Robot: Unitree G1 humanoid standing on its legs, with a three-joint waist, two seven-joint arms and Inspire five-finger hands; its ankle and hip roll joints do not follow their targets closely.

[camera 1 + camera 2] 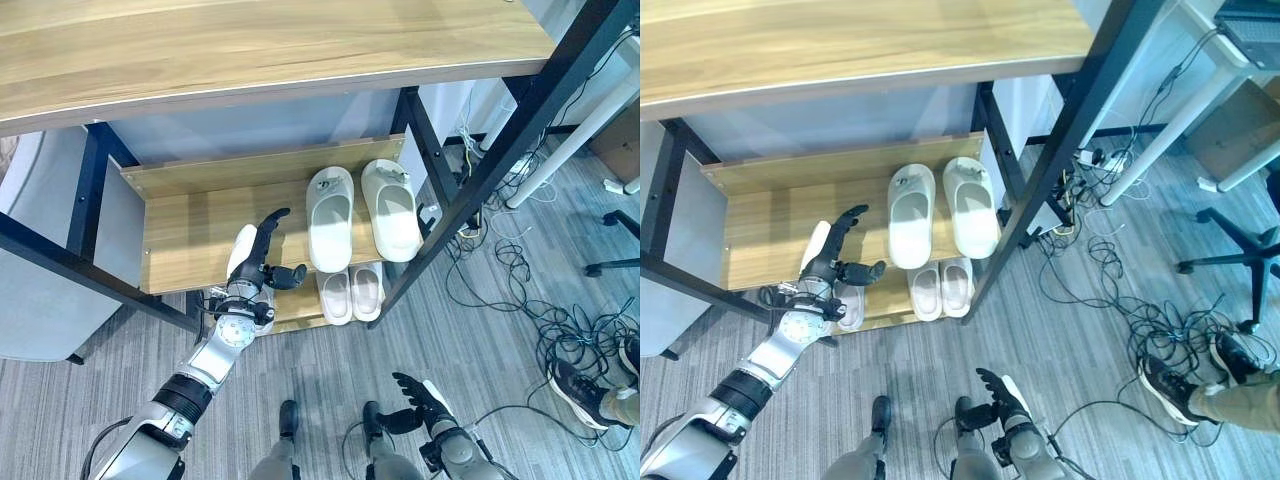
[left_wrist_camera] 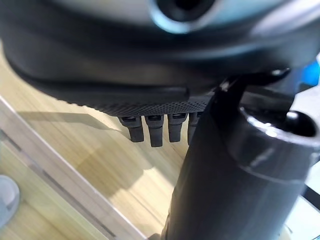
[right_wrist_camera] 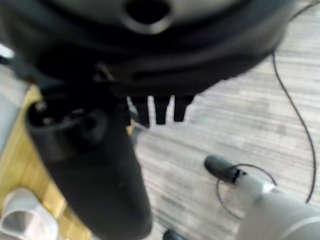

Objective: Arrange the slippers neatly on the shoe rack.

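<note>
Two large white slippers (image 1: 330, 215) (image 1: 392, 205) lie side by side on the upper wooden shelf (image 1: 190, 235) of the shoe rack, toes toward the back. A smaller pale pair (image 1: 350, 293) sits on the lower shelf beneath them. Another pale slipper (image 1: 850, 305) lies on the lower shelf, partly hidden under my left wrist. My left hand (image 1: 258, 255) hovers over the front edge of the upper shelf, left of the large slippers, open, with straight fingers (image 2: 150, 130) that hold nothing. Low over the floor, my right hand (image 1: 418, 392) is open and holds nothing.
A wooden desk top (image 1: 250, 50) overhangs the rack. Black frame posts (image 1: 470, 190) slant down at the rack's right side. Tangled cables (image 1: 520, 290) cover the floor to the right. A person's shoe (image 1: 575, 385) and a chair base (image 1: 615, 240) are at the far right.
</note>
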